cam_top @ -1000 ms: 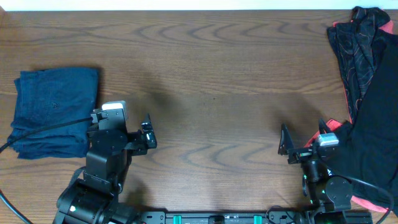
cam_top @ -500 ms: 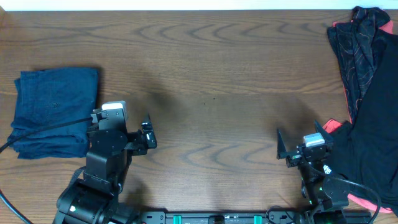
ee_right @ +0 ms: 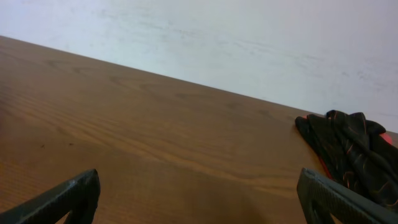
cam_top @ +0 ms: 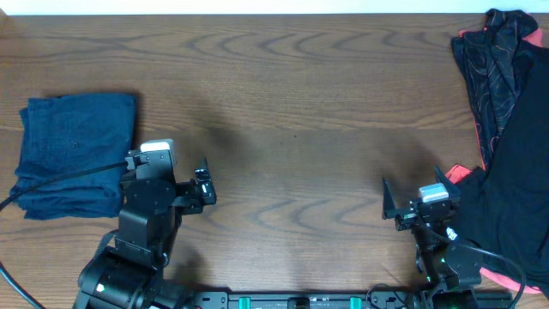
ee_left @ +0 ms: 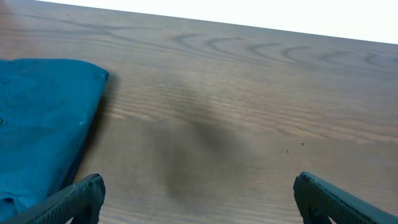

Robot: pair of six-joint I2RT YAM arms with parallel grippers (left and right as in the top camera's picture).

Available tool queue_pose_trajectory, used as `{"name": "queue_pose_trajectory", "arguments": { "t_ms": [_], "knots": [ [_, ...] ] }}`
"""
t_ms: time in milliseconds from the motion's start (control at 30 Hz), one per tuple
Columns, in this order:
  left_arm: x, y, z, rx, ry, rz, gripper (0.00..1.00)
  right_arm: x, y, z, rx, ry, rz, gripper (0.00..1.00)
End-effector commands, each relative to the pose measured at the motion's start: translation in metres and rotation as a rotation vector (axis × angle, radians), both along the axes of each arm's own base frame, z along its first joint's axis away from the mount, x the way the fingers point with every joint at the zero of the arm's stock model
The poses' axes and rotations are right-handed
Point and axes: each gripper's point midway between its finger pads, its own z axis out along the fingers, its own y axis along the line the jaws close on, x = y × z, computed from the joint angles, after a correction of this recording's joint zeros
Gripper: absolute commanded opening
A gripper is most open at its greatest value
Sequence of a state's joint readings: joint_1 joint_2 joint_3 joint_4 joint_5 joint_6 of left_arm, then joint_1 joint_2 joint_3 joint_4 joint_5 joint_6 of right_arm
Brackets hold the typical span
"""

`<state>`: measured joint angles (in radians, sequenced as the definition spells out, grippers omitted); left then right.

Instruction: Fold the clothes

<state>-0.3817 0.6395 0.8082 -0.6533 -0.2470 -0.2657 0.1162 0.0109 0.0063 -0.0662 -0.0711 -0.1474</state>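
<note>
A folded dark blue garment [cam_top: 73,150] lies at the table's left; it also shows in the left wrist view [ee_left: 40,118]. A pile of black clothes with red trim [cam_top: 510,129] lies at the right edge; part of it shows in the right wrist view [ee_right: 348,152]. My left gripper [cam_top: 167,163] is open and empty just right of the blue garment; its jaws [ee_left: 198,182] are spread wide over bare wood. My right gripper [cam_top: 414,184] is open and empty just left of the black pile; its jaws [ee_right: 199,179] are also spread over bare wood.
The brown wooden table [cam_top: 292,112] stretches between the two garments. A white wall [ee_right: 217,37] stands behind its far edge. Both arm bases sit at the front edge.
The right arm has pulled back slightly toward the front edge and shifted a little left, then held still. The left arm and both garments have not moved.
</note>
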Motion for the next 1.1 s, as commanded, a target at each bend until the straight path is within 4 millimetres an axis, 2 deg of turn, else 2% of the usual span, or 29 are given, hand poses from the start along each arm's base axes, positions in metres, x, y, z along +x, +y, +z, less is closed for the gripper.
{"name": "queue_pose_trajectory", "arguments": {
  "t_ms": [0, 467, 567, 833, 1067],
  "knots": [
    [0.0, 0.002, -0.004, 0.004, 0.005, 0.014, 0.98, 0.0, -0.001, 0.0, -0.014, -0.004, -0.005, 0.99],
    [0.0, 0.002, -0.004, 0.004, 0.006, 0.015, 0.98, 0.0, -0.001, 0.0, -0.014, -0.004, -0.005, 0.99],
    [-0.005, 0.007, -0.009, 0.013, 0.029, 0.026, 0.98, 0.0, -0.001, 0.0, -0.014, -0.004, -0.005, 0.99],
    [-0.025, 0.04, -0.038, -0.011, 0.09, 0.136, 0.98, 0.0, -0.001, 0.0, -0.014, -0.004, -0.005, 0.99],
    [-0.042, 0.066, -0.089, -0.02, 0.097, 0.25, 0.98, 0.0, -0.001, 0.0, -0.014, -0.004, -0.005, 0.99]
  ]
}}
